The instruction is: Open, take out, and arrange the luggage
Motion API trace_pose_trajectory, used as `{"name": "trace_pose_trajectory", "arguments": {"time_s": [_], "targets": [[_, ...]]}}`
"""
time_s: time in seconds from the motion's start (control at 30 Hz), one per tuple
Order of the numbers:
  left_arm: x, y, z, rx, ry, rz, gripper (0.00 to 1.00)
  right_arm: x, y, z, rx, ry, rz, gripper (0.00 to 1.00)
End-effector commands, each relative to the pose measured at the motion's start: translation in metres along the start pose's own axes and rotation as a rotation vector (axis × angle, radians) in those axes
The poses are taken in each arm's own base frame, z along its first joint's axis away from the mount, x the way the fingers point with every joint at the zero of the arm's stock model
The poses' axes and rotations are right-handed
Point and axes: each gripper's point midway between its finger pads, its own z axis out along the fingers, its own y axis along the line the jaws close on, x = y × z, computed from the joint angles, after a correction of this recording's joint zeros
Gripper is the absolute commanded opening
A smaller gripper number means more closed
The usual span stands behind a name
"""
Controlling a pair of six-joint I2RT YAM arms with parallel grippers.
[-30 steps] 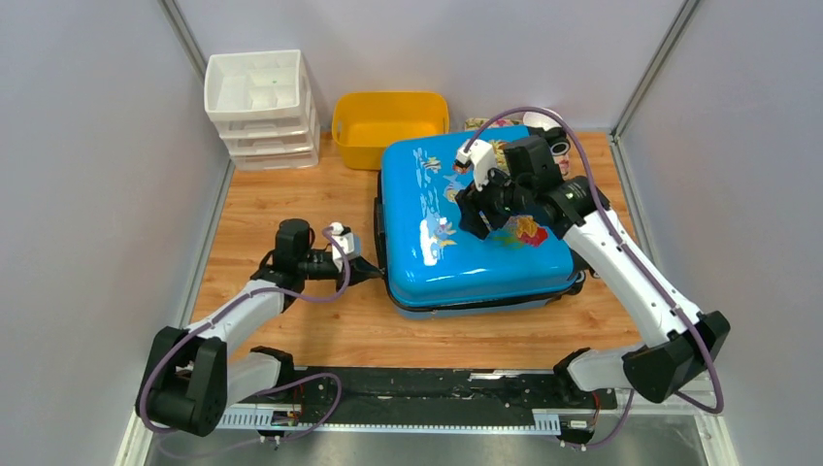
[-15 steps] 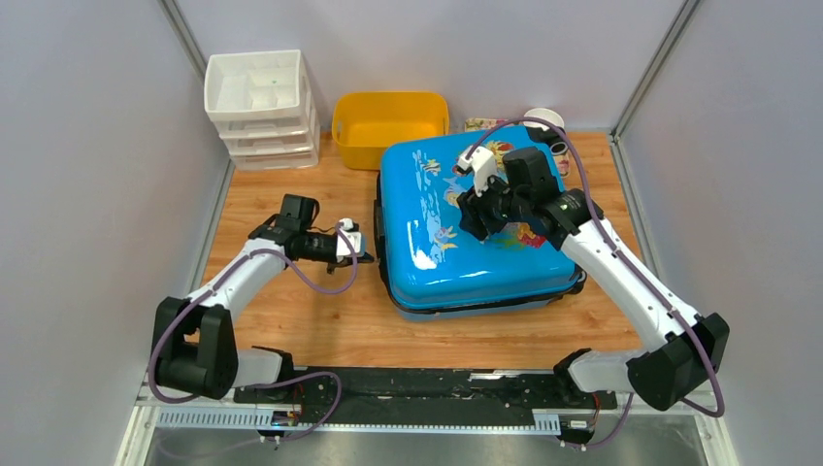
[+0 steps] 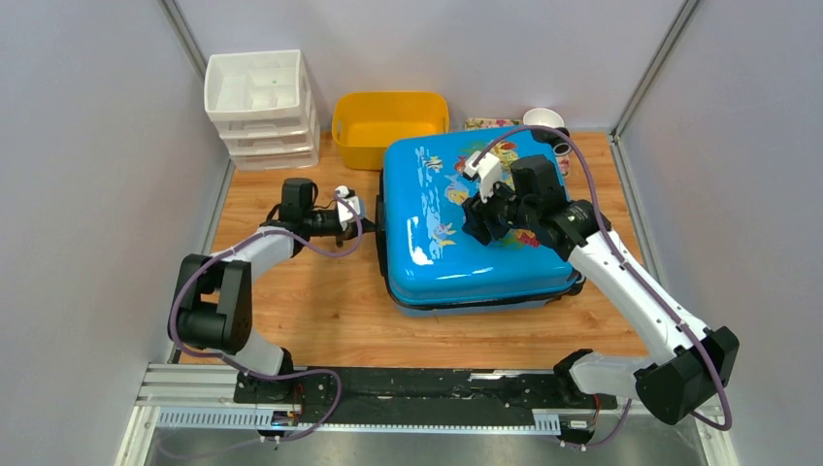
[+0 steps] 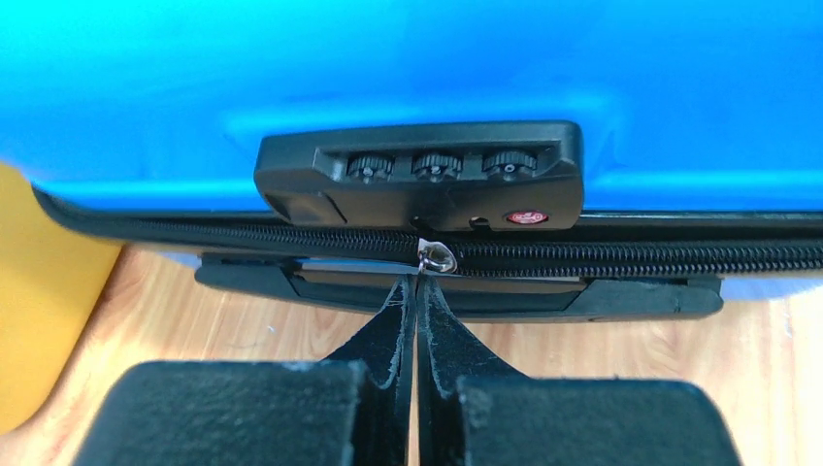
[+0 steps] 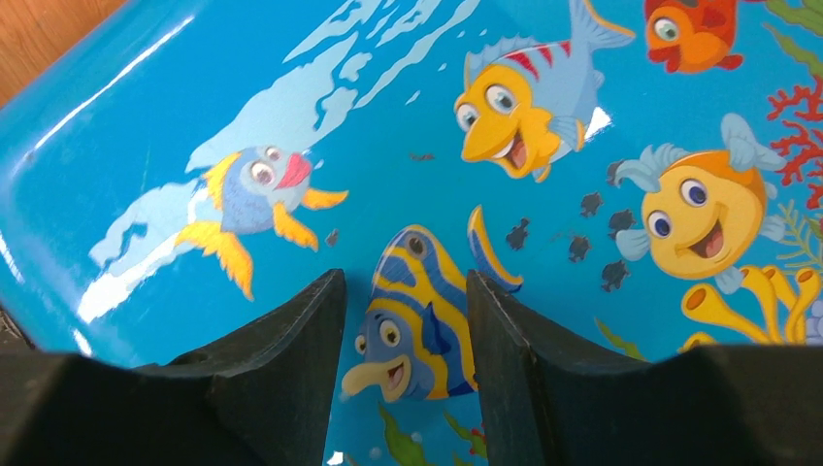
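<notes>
Luggage lay flat and partly unzipped on the worktop. My left jaws were closed at the zipper pull under the lock; tab grip unconfirmed. Right jaws were spread over it. Needed: drag straight along the track, shell steadied.

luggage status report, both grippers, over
Left gripper shut, tips at zipper pull. Right gripper open over luggage. Luggage partly unzipped. Nothing in the way.

Lighting's bright and even, soft from overhead, so shadows stay faint, just a thin dark band under the luggage. White glare streaks sit on its glossy lid in the top and right wrist views. Left wrist shot: combination lock looks sharp, while the left gripper close to the lens goes a bit soft.
</notes>
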Motion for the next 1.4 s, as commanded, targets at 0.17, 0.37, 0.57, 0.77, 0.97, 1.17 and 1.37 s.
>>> {"name": "trace_pose_trajectory", "arguments": {"time_s": [0.17,0.37,0.57,0.77,0.97,1.17,1.37], "targets": [[-0.024,0.139,-0.006,-0.325,-0.092,0.16,0.0,0.101,0.023,-0.007,-0.076,0.329,0.054,0.52],[-0.035,0.082,-0.004,-0.163,-0.161,0.243,0.0,0.048,0.0,-0.019,-0.003,0.201,0.116,0.59],[-0.044,0.027,-0.004,-0.068,-0.188,0.275,0.0,-0.077,-0.079,-0.032,0.219,-0.081,0.136,0.66],[-0.043,0.014,-0.001,-0.054,-0.186,0.265,0.0,-0.125,-0.168,0.019,0.498,-0.139,0.179,0.62],[-0.04,0.017,0.001,-0.056,-0.184,0.243,0.0,-0.147,-0.244,0.068,0.742,-0.192,0.15,0.56],[-0.038,0.015,0.002,-0.055,-0.186,0.228,0.0,-0.158,-0.3,0.094,0.963,-0.203,0.025,0.47],[-0.033,0.012,0.002,-0.053,-0.181,0.224,0.0,-0.144,-0.319,0.125,1.012,-0.139,-0.104,0.47]]}}
